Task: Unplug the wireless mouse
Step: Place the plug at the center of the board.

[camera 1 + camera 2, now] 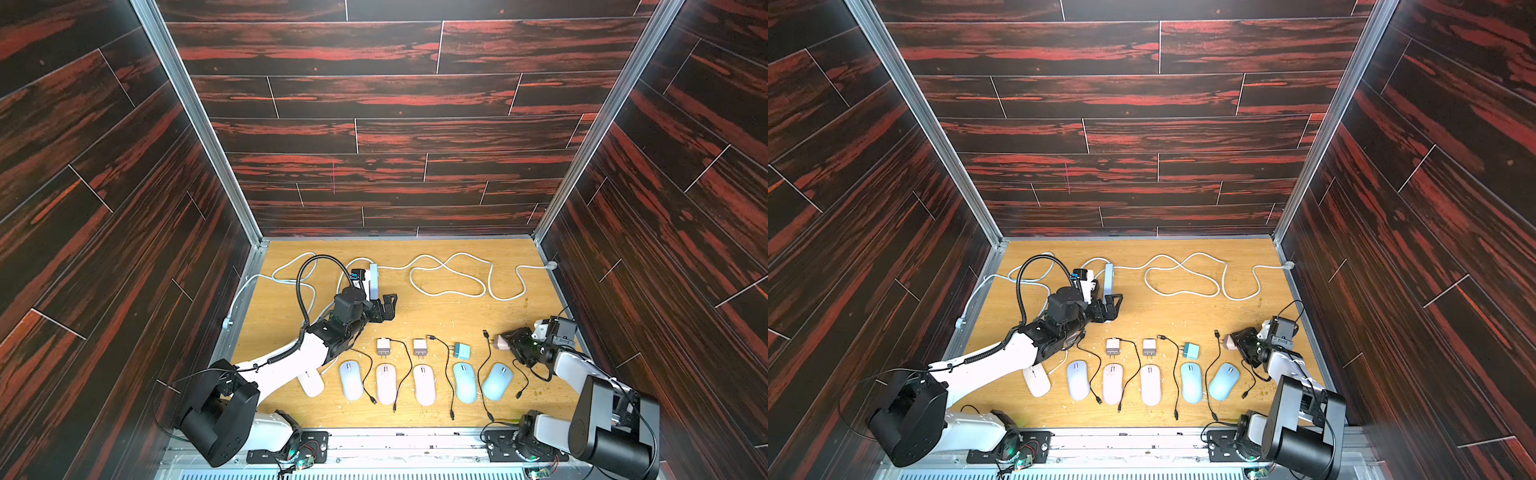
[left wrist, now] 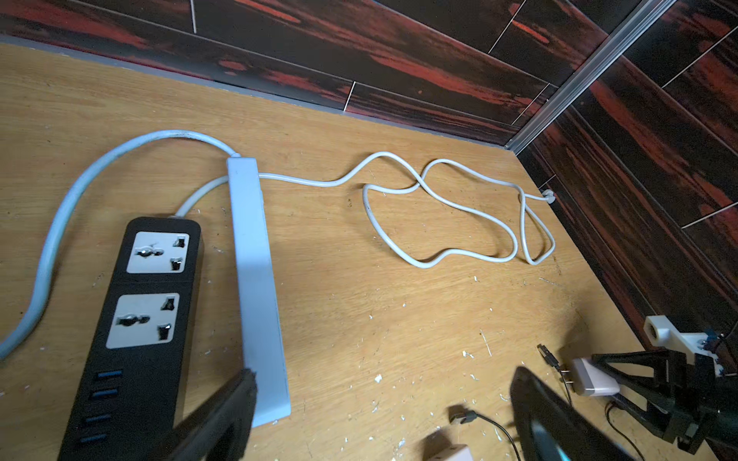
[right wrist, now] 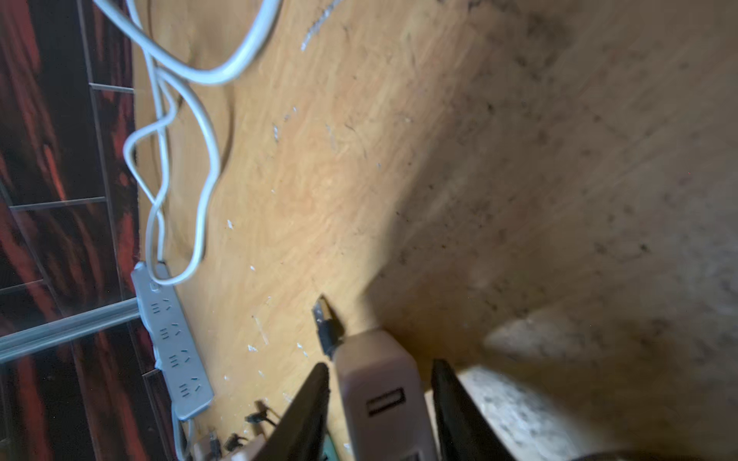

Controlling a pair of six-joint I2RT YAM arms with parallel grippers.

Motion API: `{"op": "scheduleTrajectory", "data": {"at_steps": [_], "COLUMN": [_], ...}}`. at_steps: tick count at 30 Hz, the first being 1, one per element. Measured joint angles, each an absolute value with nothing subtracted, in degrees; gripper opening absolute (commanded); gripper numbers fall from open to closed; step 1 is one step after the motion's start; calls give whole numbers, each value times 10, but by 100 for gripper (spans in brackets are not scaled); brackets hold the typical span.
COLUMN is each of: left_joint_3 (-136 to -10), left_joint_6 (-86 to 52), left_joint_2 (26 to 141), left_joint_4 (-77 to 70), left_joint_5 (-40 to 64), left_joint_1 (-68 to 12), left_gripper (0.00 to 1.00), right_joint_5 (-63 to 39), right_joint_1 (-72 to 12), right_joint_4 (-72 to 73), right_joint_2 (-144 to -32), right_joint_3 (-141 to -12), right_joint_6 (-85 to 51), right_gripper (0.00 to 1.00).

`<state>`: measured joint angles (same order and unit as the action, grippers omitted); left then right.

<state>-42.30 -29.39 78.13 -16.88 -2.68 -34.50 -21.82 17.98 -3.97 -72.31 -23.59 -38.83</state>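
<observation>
Pinkish charger [image 3: 379,399] lies seemingly loose inside the half-parted right claw [image 3: 381,365], so withdraw straight back; left claw [image 1: 385,307] gapes wide.

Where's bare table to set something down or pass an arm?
Free: the table between the white cable loop and the chargers. Crowded: mice and black cables at front; power strips by the left pincer.

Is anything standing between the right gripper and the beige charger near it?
Nothing visible does. The beige charger lies between the open jaws of the right gripper; a black USB plug lies just beyond it.
</observation>
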Motion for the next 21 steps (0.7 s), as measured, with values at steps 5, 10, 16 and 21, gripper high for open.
{"op": "scheduleTrajectory", "data": {"at_steps": [5,10,16,21], "left_joint_3": [-421,-421,-421,-422], "left_joint_6": [-294,-294,-289,-273], "left_joint_2": [775,774,757,739], "left_joint_4": [-162,-150,-113,-70], "left_joint_5": [-37,-50,-100,-156], "left_joint_1": [-344,-345,-344,-344], "left_gripper": [100,100,100,100], "right_joint_5": [-212,-176,-117,-61], "right_joint_1": [180,180,171,118], "right_joint_4": [-41,-78,-152,-203], "right_joint_2": [-703,-664,-585,-525], "right_joint_3": [-227,-228,-268,-337], "right_joint_6": [-391,-392,-379,-357], "right_gripper": [64,67,80,93]}}
